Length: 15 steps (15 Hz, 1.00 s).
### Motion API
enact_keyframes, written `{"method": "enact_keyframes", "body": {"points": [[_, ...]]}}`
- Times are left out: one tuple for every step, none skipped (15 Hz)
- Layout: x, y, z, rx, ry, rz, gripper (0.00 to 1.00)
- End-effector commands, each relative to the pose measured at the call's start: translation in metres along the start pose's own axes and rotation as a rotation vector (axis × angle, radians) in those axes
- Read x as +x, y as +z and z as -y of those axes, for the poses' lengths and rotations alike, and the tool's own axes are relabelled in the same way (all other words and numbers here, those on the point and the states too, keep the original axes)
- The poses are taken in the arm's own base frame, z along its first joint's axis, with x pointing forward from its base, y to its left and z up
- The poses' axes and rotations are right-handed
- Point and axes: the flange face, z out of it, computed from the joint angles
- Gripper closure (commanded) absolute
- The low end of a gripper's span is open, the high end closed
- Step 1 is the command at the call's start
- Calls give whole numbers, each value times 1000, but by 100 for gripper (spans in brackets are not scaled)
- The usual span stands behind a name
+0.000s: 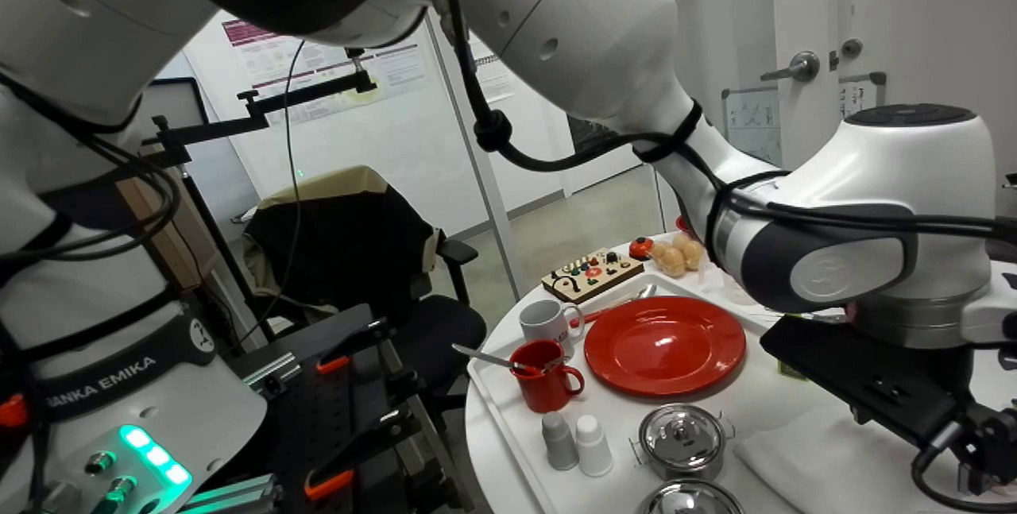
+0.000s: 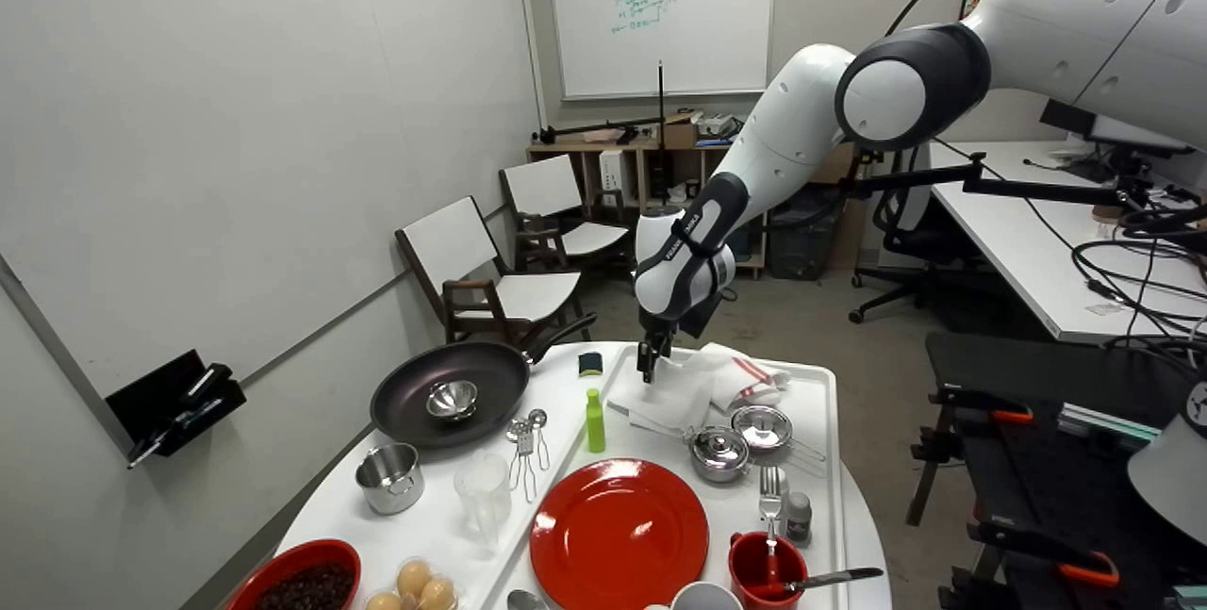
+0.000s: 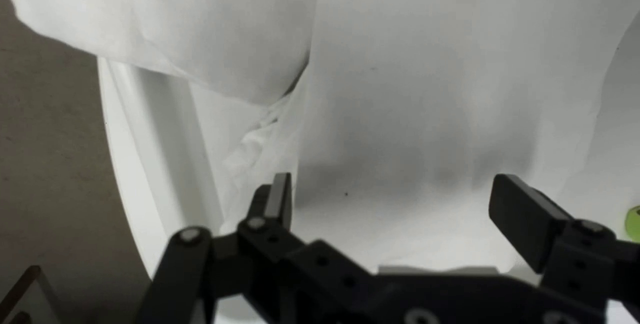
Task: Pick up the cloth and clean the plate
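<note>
Arm (image 1: pixel 556 29) is looming nearest the camera, reaching over table (image 2: pixel 405 535) and tray (image 2: pixel 813 403). Plate (image 1: pixel 666 345) is lying flat on the tray, with nothing wiping it. Cloth (image 2: pixel 665 398) is lying on the tray too, apart from the plate and just beside the lidded pots (image 1: pixel 683 444). Gripper (image 3: pixel 392 184) is pointing down over the cloth, fingers (image 3: pixel 530 219) standing wide apart and pinching nothing; the views are not settling whether the tips are touching fabric. I am judging the task as sitting near its start: the approach is looking nearly complete, while gripping, lifting, carrying and wiping are all remaining. I am counting one pan (image 2: pixel 401 403), one plate, apparently two cloths (the plain one plus a red-striped one (image 2: pixel 745 376)), two lidded pots, two mugs (image 1: pixel 547 393), one bottle (image 2: pixel 595 426), one fork (image 2: pixel 771 497), one knife (image 2: pixel 839 578), two shakers (image 1: pixel 593 450); at least three eggs (image 2: pixel 413 580) are showing.
</note>
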Motion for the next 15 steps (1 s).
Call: {"method": "enact_keyframes", "body": {"points": [[-4,10,-8,25,-6,-16,0],[-7,13,-10,25,-1,-10,0],[-10,16,-12,16,4,-8,0],[-12,19,-14,17,4,0,0],[-14,21,-14,16,4,0,0],[-15,24,-12,16,-9,0,0],[-16,26,-10,14,-28,-1,0],[-17,28,-7,12,-48,-2,0],[-17,29,-3,14,-66,-4,0],[-16,30,2,11,-84,-9,0],[-15,31,7,10,-103,-13,0],[-15,31,12,7,-119,-17,0],[-14,31,16,4,-137,-23,0],[-13,30,20,3,-151,-29,0],[-12,30,23,3,-159,-33,0]]}}
